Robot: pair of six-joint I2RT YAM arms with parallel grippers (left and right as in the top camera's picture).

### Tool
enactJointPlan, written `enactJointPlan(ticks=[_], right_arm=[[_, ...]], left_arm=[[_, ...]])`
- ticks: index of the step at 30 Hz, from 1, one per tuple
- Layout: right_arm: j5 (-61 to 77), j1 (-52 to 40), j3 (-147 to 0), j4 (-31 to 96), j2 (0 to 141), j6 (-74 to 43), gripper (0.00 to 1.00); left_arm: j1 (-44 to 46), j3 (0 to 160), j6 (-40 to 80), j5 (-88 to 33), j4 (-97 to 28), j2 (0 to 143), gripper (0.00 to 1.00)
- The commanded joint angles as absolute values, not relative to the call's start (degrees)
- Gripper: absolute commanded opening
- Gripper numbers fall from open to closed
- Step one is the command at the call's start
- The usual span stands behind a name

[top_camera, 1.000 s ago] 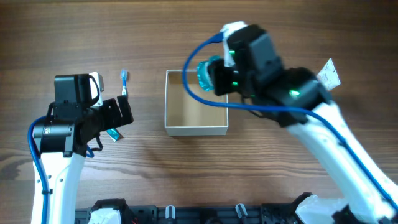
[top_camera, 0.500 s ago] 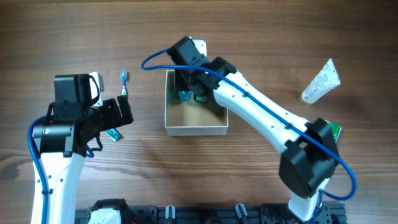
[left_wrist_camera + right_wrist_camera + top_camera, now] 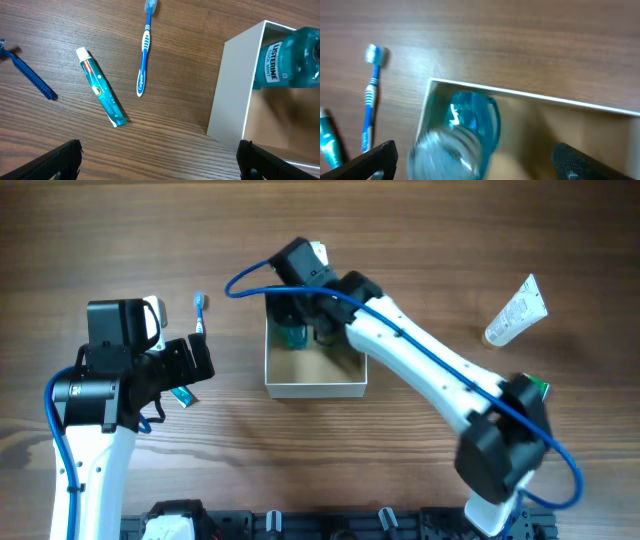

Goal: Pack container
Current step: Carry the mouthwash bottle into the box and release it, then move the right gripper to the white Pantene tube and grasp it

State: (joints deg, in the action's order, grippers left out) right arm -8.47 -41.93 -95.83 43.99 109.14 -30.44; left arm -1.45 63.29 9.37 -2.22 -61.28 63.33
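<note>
Mouthwash bottle (image 3: 292,334) lowered, white-walled tan container (image 3: 315,389)

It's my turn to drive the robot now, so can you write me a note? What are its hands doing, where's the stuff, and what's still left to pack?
Left gripper: open, empty, above the table left of the container.
Right gripper: open, over the container's far-left corner; the mouthwash bottle sits between its fingers, apparently not gripped.
Done: mouthwash bottle is in the container.
Left: toothbrush, toothpaste tube and razor lie on the table left of the container; a white tube stands on its cap far right.
</note>
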Motion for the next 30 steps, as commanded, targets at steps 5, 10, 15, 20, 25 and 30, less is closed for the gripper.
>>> enactJointPlan(ticks=[5,10,15,20,25,30], right_arm=[[-23.51,-33.89,-96.97,54.59,82.04,-28.49,1.00],[-17.47,-4.60,-96.97,65.67,73.63,-16.29,1.00],[-3.22,14.90,-93.08,65.45,80.27,-5.37,1.00],[-2.85,16.10,-88.60,62.41,91.24,-2.94,1.00],[2.90,16.10,-88.60,61.30,99.81,-1.23,0.86],[3.55,15.55,-88.60,61.76,100.40,-1.45,0.19]], left_arm=[[-1.06,64.36,9.89,-1.65,-61.12,63.40,1.00],[-1.06,64.36,9.89,-1.65,-61.12,63.40,1.00],[-1.06,64.36,9.89,-1.65,-61.12,63.40,1.00],[-1.06,64.36,9.89,-1.65,-61.12,63.40,1.00],[-1.06,64.36,9.89,-1.65,-61.10,63.40,1.00],[-1.06,64.36,9.89,-1.65,-61.10,63.40,1.00]])
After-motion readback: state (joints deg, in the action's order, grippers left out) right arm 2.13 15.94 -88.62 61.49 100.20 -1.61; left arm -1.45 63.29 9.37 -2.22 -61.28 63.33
